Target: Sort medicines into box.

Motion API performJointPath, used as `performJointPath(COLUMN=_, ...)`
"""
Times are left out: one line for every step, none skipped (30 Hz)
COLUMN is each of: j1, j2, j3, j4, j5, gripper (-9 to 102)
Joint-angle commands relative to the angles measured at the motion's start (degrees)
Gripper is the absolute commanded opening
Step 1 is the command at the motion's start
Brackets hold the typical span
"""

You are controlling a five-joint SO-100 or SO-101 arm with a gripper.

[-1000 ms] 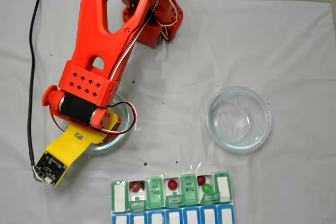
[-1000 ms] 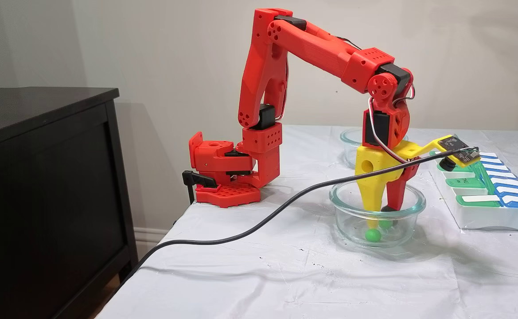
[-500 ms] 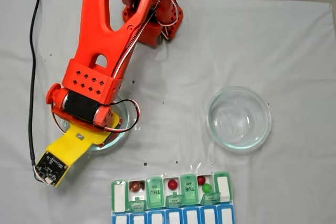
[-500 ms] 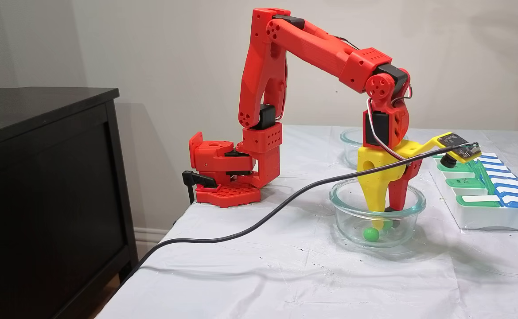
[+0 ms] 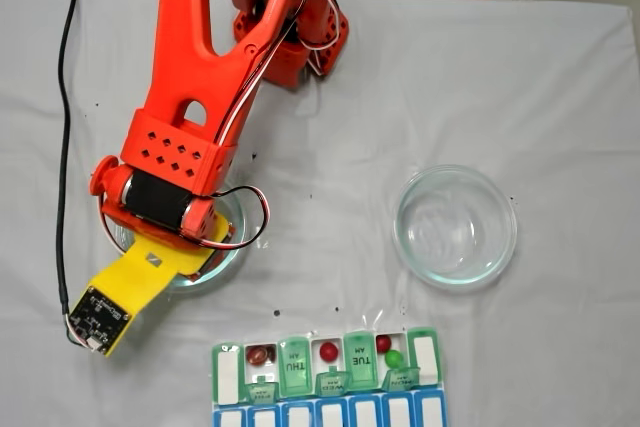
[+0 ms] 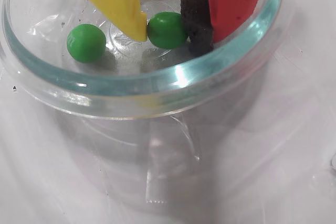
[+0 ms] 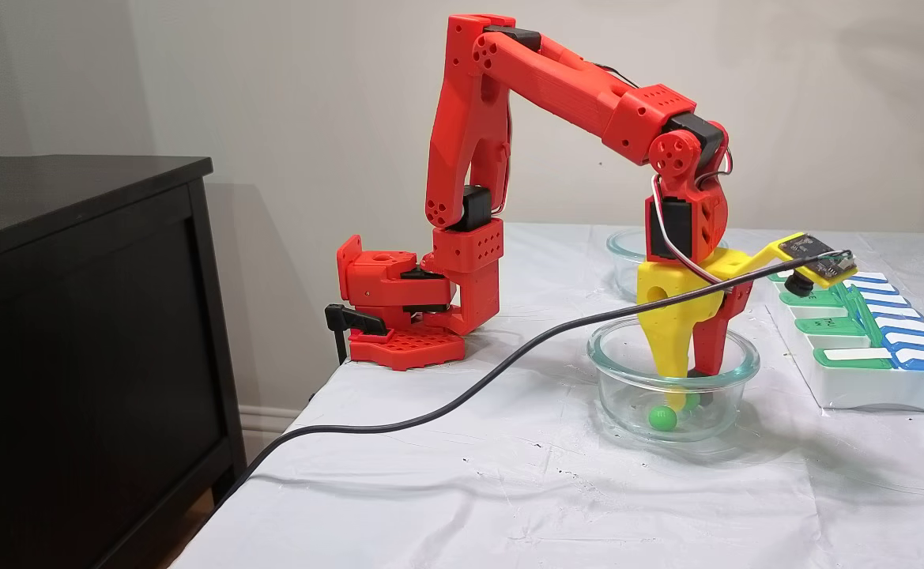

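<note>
- Jaws reach down inside a round glass dish (image 6: 173, 80), the yellow one and the red one with its black foam pad pressed on either side of a green ball (image 6: 166, 29); the gripper (image 6: 176, 32) is closed on it.
- A second green ball (image 6: 85, 42) lies loose on the dish floor, left of the yellow jaw in the wrist view, apart from the jaw tip and near the dish wall.
- The red jaw stands close against the dish rim on the right in the wrist view, with little room there; more bare floor lies on the yellow jaw's side.
- Pill organizer (image 5: 325, 372) sits at the near table edge, to the lower right of the dish in a fixed view (image 5: 232, 247); several green lids stand open.
- Its open compartments hold three dark red balls (image 5: 328, 351) and one green ball (image 5: 394, 359).
- A second glass dish (image 5: 456, 227) stands to the right, above the organizer, with bare white table cloth (image 5: 560, 97) around it.
- A black cable (image 7: 430, 411) runs across the table to the wrist camera, passing left of the dish.
</note>
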Motion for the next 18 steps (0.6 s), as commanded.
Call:
performJointPath(j1=-0.70, j2=6.77, j3=-0.35, j4=-0.62, j5=0.26, gripper=12)
performJointPath(j1=-0.79, j2=6.77, j3=-0.35, j4=-0.62, j5=0.53, gripper=12)
performJointPath(j1=-0.79, j2=6.77, j3=-0.26, j4=-0.62, j5=0.53, gripper=11)
performJointPath(j1=-0.79, j2=6.86, j3=-0.09, j4=-0.88, j5=0.62, gripper=10)
performJointPath(j1=-0.88, j2=6.94, j3=0.09, j4=-1.14, j5=0.97, gripper=9)
performJointPath(j1=-0.88, j2=7.12, j3=0.26, j4=-1.32, j5=1.14, gripper=8)
performJointPath(j1=-0.88, j2=7.12, j3=0.26, j4=-1.41, j5=1.14, gripper=7)
performJointPath(j1=-0.88, j2=7.12, j3=0.26, j4=-1.41, j5=1.14, gripper=6)
performJointPath(j1=-0.88, j2=7.12, j3=0.26, j4=-1.41, j5=1.23, gripper=4)
performJointPath(j1=-0.88, j2=7.03, j3=0.26, j4=-1.41, j5=1.32, gripper=2)
performJointPath(j1=-0.97, j2=6.94, j3=0.18, j4=-1.32, j5=1.32, gripper=0)
performJointPath(j1=-0.97, j2=6.94, j3=0.09, j4=-1.14, j5=1.41, gripper=0)
performJointPath(j1=-0.97, j2=6.94, j3=0.00, j4=-0.97, j5=1.41, gripper=0)
performJointPath(j1=-0.97, j2=6.94, j3=0.00, j4=-0.97, j5=1.41, gripper=0)
performJointPath(j1=-0.97, j2=7.03, j3=0.00, j4=-0.97, j5=1.49, gripper=0)
performJointPath(j1=-0.97, j2=7.21, j3=0.00, j4=-0.97, j5=1.49, gripper=0)
performJointPath(j1=-0.97, j2=7.47, j3=0.00, j4=-0.88, j5=1.58, gripper=0)
performJointPath(j1=-0.97, j2=8.00, j3=-0.09, j4=-0.44, j5=1.85, gripper=0)
